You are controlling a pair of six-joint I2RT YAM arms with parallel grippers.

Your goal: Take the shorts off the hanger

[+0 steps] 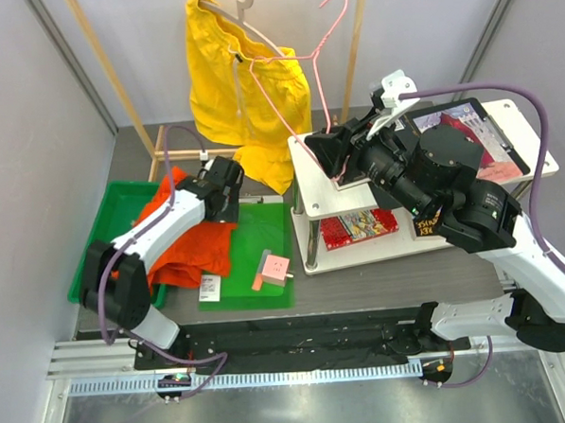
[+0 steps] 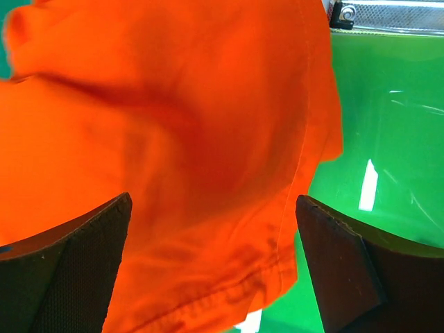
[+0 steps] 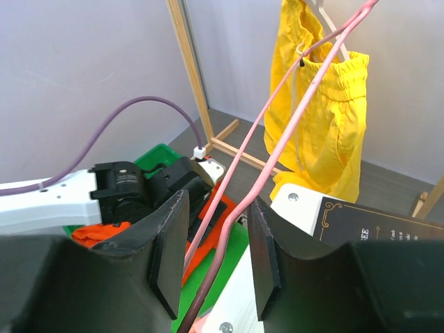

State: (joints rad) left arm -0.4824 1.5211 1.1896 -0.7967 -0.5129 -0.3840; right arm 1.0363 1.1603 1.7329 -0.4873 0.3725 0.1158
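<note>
The yellow shorts (image 1: 228,82) hang on a pale hanger (image 1: 243,3) at the back, and also show in the right wrist view (image 3: 326,118). An empty pink wire hanger (image 1: 317,53) leans beside them. Its wires (image 3: 291,111) run down between the jaws of my right gripper (image 3: 218,201), which stand apart around them; that gripper (image 1: 329,157) is over the white shelf's left end. The orange-red shorts (image 1: 184,240) lie on the green tray and mat. My left gripper (image 1: 225,196) hovers over them, wide open and empty (image 2: 215,201), with the cloth (image 2: 173,139) spread below.
A white two-tier shelf (image 1: 310,186) stands at the right with a dark book on top (image 1: 468,131) and a red one below (image 1: 359,226). Green tray (image 1: 103,221), green mat (image 1: 265,231), pink block (image 1: 274,267), white tag (image 1: 209,288). A wooden rack (image 1: 114,78) stands behind.
</note>
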